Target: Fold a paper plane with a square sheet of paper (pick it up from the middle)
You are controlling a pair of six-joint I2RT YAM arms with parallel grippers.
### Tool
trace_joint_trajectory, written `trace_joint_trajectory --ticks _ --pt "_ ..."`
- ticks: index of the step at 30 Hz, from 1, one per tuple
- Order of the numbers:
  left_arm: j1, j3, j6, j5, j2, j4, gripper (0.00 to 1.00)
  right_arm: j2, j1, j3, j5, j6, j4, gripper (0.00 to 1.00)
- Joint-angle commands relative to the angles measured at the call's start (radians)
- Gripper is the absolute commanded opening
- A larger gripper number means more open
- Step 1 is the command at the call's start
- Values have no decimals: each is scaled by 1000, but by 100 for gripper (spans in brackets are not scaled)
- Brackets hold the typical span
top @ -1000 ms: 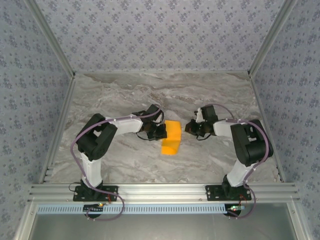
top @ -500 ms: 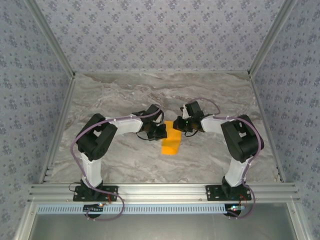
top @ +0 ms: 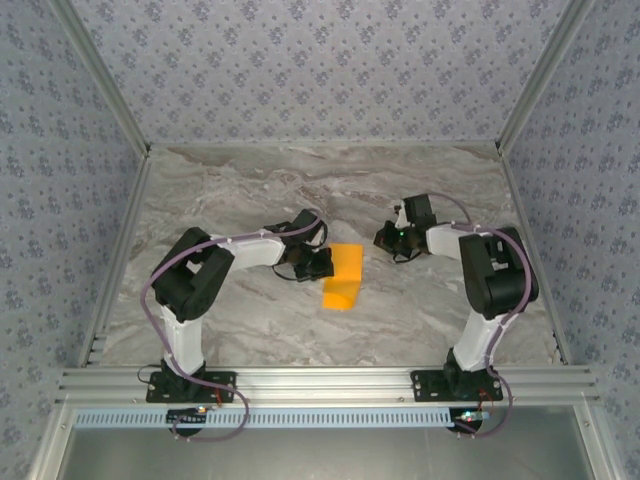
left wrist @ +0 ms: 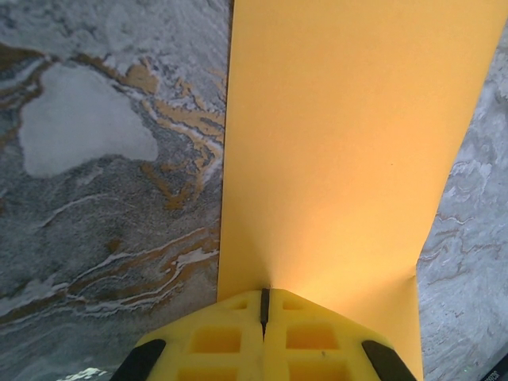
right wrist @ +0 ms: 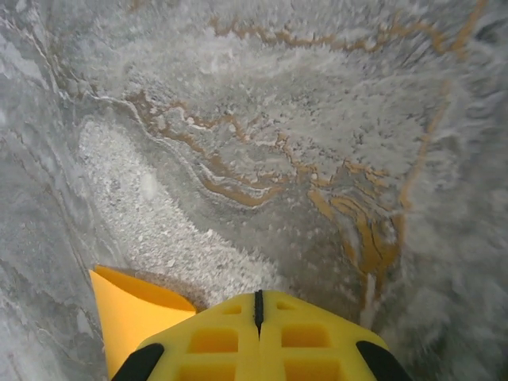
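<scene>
two arms work over the marble table (top: 250,190), and only the right one has changed place. half a second ago it was reaching in over the far right corner of the orange paper; now it has swung back to the right and sits well apart from it.

the square sheet of paper (top: 343,277) lies near the middle of the table as a narrow folded strip, and its outline is the same as a second ago.

the left gripper (top: 320,265) has not moved. in its wrist view the tips (left wrist: 264,305) are pressed together, pinching the sheet's (left wrist: 349,143) left side, and the paper fans out from them.

the right gripper (top: 385,239) is pressed together on nothing. its wrist view shows it (right wrist: 256,305) above bare marble, with one paper corner (right wrist: 131,317) at the lower left.

the reach-in was probably a press along a crease. no dart shape shows yet, so most folds likely remain.
</scene>
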Motion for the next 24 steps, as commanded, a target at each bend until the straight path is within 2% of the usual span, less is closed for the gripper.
trace_joint_trajectory --ticks 1,6,12,18,24 --pt "-10 -88 -7 -117 112 -215 0 -133 83 -30 77 -14 -93 0" --pt "-10 -84 -9 -119 116 -213 0 -269 186 -158 151 113 -97 0" --pt "-10 -79 -8 -120 120 -214 0 -219 322 -177 97 145 -70 0" --pt "-10 -81 -12 -120 123 -211 0 -142 344 -175 70 144 -65 0" --pt "-10 -85 -16 -127 132 -210 0 -140 347 -255 47 141 -79 0"
